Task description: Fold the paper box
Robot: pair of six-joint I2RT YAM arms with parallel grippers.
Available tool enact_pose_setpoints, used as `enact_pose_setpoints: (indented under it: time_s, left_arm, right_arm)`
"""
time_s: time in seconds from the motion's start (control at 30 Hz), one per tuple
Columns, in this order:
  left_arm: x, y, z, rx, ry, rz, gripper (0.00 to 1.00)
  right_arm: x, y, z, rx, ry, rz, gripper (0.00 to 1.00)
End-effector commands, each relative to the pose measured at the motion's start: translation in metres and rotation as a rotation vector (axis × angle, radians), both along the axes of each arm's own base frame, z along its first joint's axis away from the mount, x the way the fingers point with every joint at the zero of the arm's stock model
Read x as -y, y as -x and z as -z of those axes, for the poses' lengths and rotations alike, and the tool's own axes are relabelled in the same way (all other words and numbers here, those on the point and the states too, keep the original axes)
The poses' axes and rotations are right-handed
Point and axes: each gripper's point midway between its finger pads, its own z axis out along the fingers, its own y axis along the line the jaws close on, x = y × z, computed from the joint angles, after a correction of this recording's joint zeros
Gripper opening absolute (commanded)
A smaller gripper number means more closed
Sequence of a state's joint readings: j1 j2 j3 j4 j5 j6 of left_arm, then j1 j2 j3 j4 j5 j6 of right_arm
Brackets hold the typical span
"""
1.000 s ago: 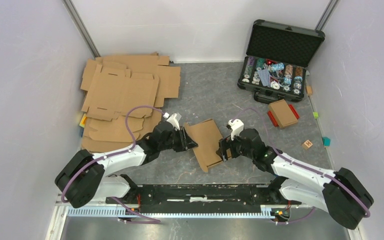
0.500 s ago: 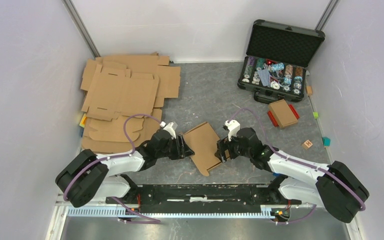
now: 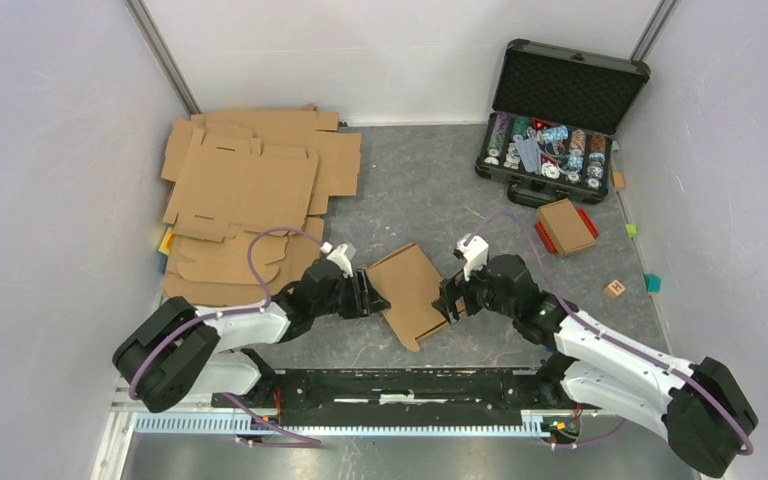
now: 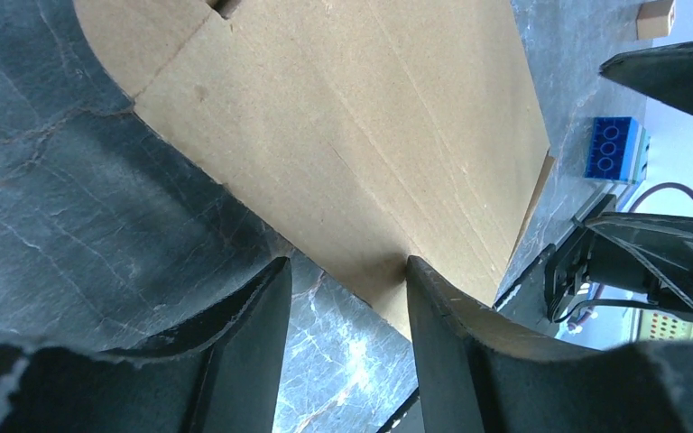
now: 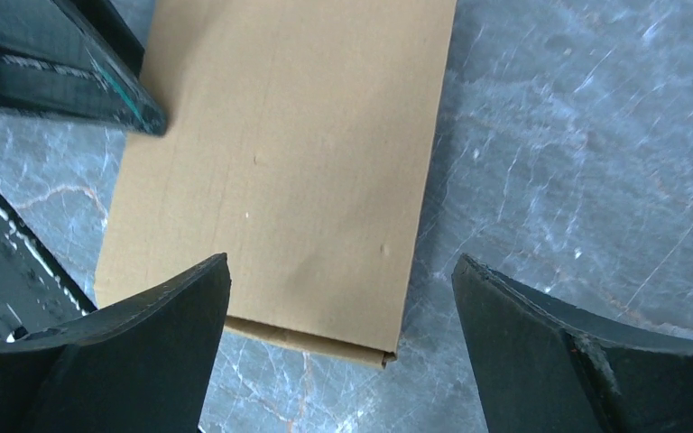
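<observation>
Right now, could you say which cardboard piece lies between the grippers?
The folded paper box, between the left gripper and right gripper; the other blanks lie stacked far left.

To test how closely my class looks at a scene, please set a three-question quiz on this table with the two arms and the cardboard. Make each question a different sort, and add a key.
1. True or false: the black case stands open.
2. The stack of flat blanks lies: A far left; B far right; C centre.
3. What lies between the left pincer and the right pincer?
Key: 1 true; 2 A; 3 the paper box.
</observation>
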State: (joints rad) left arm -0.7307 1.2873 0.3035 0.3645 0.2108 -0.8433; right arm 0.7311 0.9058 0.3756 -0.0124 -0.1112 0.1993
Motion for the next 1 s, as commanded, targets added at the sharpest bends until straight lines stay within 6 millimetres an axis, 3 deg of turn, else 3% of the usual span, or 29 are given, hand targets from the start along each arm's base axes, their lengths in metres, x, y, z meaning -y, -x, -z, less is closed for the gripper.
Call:
enact_pose_setpoints:
  time_s: [0.0, 0.33, 0.5, 0.67, 0.77, 0.83, 0.97]
  left_arm:
    - [-0.005, -0.004, -0.008, 0.080, -0.032, 0.023, 0.57]
    - [-0.021, -0.007, -0.030, 0.110, -0.027, -0.008, 0.65]
    - [-0.039, -0.014, -0.027, 0.093, -0.053, -0.056, 0.65]
    - [-0.058, -0.028, -0.026, 0.090, -0.035, -0.127, 0.65]
    - [-0.062, -0.034, -0.028, 0.087, -0.014, -0.148, 0.60]
    - [-0.063, -0.035, -0.028, 0.083, -0.002, -0.150, 0.52]
    - [-0.064, -0.032, -0.025, 0.067, 0.005, -0.151, 0.40]
  right_arm:
    - [-0.003, 0.012, 0.005, -0.062, 0.048, -0.059, 0.98]
    - [-0.031, 0.002, 0.000, -0.081, 0.161, -0.021, 0.98]
    - [-0.030, -0.010, -0.007, -0.039, 0.182, 0.013, 0.98]
    - [-0.016, -0.018, -0.019, 0.036, 0.219, 0.043, 0.97]
    - [-0.004, -0.019, -0.022, 0.060, 0.233, 0.080, 0.87]
    - [0.004, -0.020, -0.021, 0.072, 0.246, 0.101, 0.69]
    - [0.010, -0.030, -0.019, 0.054, 0.220, 0.119, 0.51]
